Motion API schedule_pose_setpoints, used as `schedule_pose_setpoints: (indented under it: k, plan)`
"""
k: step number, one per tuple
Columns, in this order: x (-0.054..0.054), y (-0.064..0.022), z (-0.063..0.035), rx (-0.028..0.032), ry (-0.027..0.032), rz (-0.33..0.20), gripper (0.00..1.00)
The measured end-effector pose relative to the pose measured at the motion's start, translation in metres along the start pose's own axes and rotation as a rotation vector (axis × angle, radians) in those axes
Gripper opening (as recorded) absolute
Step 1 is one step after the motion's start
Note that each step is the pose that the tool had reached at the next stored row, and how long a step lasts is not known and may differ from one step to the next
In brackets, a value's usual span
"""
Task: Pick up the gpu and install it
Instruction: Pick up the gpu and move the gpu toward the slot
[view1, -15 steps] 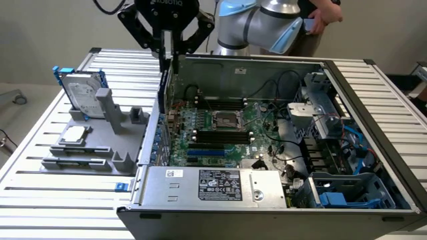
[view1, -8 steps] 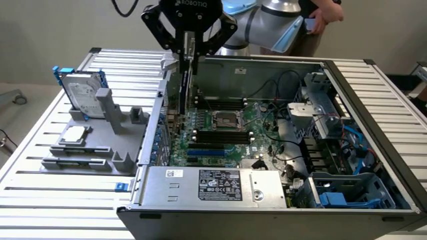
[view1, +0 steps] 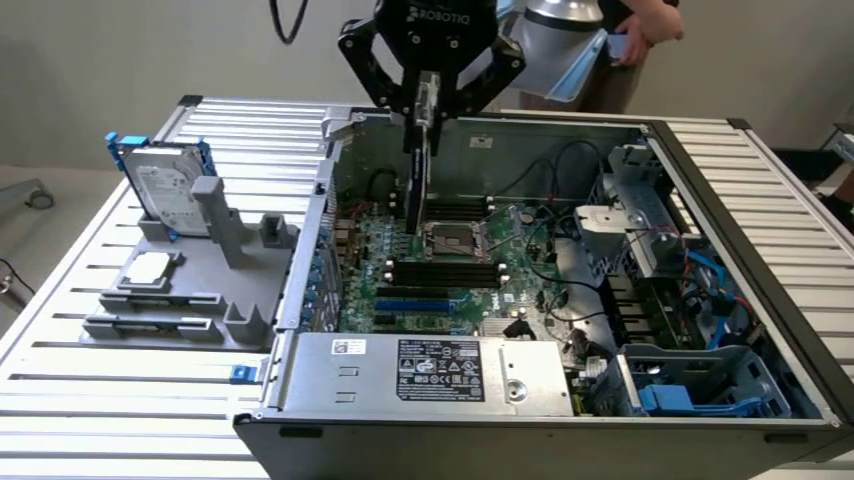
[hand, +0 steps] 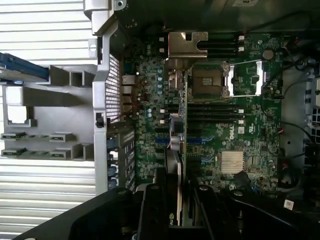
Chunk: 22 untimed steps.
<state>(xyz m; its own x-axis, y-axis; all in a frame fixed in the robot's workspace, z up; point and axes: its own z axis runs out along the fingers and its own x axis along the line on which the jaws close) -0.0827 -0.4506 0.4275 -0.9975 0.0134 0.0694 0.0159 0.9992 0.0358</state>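
The gpu (view1: 422, 180) hangs on edge, held upright above the motherboard (view1: 454, 270) inside the open computer case (view1: 667, 135). My gripper (view1: 430, 110) is shut on the card's upper edge. In the wrist view the gpu (hand: 180, 150) appears as a thin edge-on strip running from between my fingers (hand: 150, 205) out to its silver bracket (hand: 187, 47). It hovers over the board next to the processor socket (hand: 207, 80), and the blue expansion slots (hand: 162, 141) lie beneath it. The card is clear of the board and not seated.
A grey parts fixture (view1: 200, 300) at the exterior view's left holds a silver hard drive (view1: 167, 185) with a blue frame, a processor chip (view1: 150, 268) and memory sticks (view1: 147, 325). The power supply (view1: 427, 370) fills the case's front. A person's hand (view1: 641, 30) is behind the case.
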Motion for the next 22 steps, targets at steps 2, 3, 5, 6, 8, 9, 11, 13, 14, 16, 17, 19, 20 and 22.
schedule_pose_setpoints:
  k: [2, 3, 5, 6, 8, 9, 11, 13, 14, 16, 17, 19, 20, 22]
  plan:
    - [-0.009, 0.0000, 0.0026, 0.0000, 0.0000, 0.000, 0.26]
    - [-0.014, 0.0002, 0.0039, 0.0001, 0.0000, 0.000, 0.26]
    - [-0.023, 0.0010, 0.0068, 0.0004, 0.0000, 0.000, 0.26]
    - [-0.027, 0.0018, 0.0084, 0.0003, 0.0001, 0.000, 0.26]
    - [-0.031, 0.0050, 0.0120, 0.0002, 0.0000, 0.000, 0.26]
    - [-0.032, 0.0066, 0.0137, 0.0003, 0.0000, 0.000, 0.26]
    - [-0.033, 0.0100, 0.0170, 0.0003, 0.0000, -0.001, 0.26]
    - [-0.033, 0.0130, 0.0200, 0.0003, 0.0000, -0.003, 0.26]
    - [-0.033, 0.0137, 0.0209, 0.0007, 0.0002, -0.006, 0.26]
    - [-0.034, 0.0141, 0.0222, 0.0007, 0.0004, -0.015, 0.26]
    - [-0.034, 0.0141, 0.0224, 0.0007, 0.0006, -0.021, 0.26]
    - [-0.035, 0.0141, 0.0224, 0.0012, 0.0012, -0.025, 0.26]
    - [-0.035, 0.0141, 0.0224, 0.0013, 0.0014, -0.025, 0.26]
    - [-0.035, 0.0141, 0.0224, 0.0012, 0.0014, -0.026, 0.26]
